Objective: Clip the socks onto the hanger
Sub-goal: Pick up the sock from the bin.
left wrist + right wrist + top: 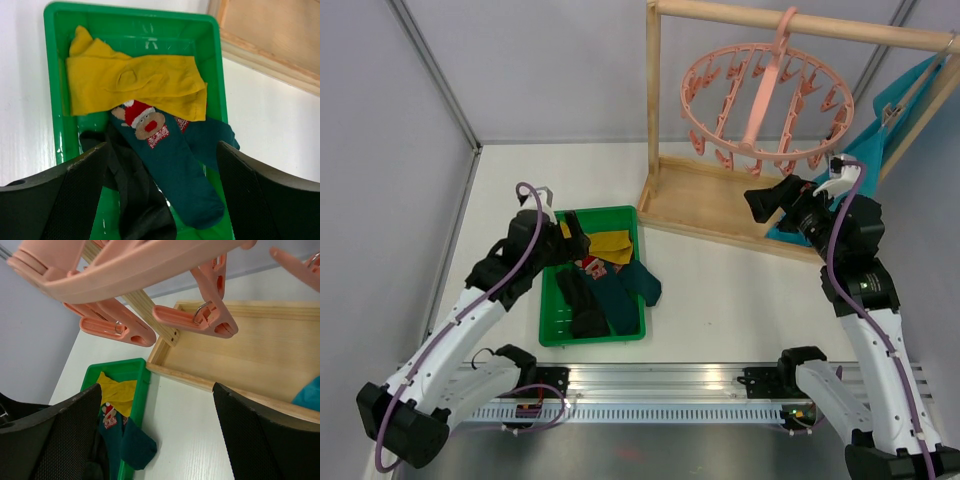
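The socks lie in a green tray: mustard yellow ones at the far end, a dark teal one with a red-and-white reindeer in the middle, black ones beside it. One teal sock hangs over the tray's right rim. My left gripper is open and empty well above the tray. The pink ring hanger hangs from the wooden rack's top bar. My right gripper is open and empty just below the hanger's clip pegs.
The wooden frame rack stands at the back right, with its base board on the table. A large teal cloth hangs behind it on the right. Grey walls enclose the table on the left and at the back.
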{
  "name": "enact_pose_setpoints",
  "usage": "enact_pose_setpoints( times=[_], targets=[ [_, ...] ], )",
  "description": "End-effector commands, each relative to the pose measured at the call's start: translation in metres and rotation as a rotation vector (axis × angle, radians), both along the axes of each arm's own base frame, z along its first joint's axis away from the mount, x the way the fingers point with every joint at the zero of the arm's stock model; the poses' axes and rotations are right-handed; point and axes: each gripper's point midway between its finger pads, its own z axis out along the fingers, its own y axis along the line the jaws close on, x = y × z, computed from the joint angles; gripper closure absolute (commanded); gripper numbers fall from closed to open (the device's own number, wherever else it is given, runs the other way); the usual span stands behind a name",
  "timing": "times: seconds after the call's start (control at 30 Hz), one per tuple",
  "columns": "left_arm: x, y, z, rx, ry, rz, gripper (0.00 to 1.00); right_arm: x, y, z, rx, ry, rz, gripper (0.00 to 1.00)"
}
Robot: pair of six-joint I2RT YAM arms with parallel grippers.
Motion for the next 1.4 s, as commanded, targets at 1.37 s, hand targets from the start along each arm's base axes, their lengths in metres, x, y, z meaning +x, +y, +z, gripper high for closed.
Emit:
enact_pose_setpoints(
  times=[1.37],
  targets=[
    [0.096, -0.094, -0.129, 0.534, 0.079, -0.475, 0.31, 0.008, 0.008, 0.001, -0.039, 0.046, 0.057, 0.02]
  ],
)
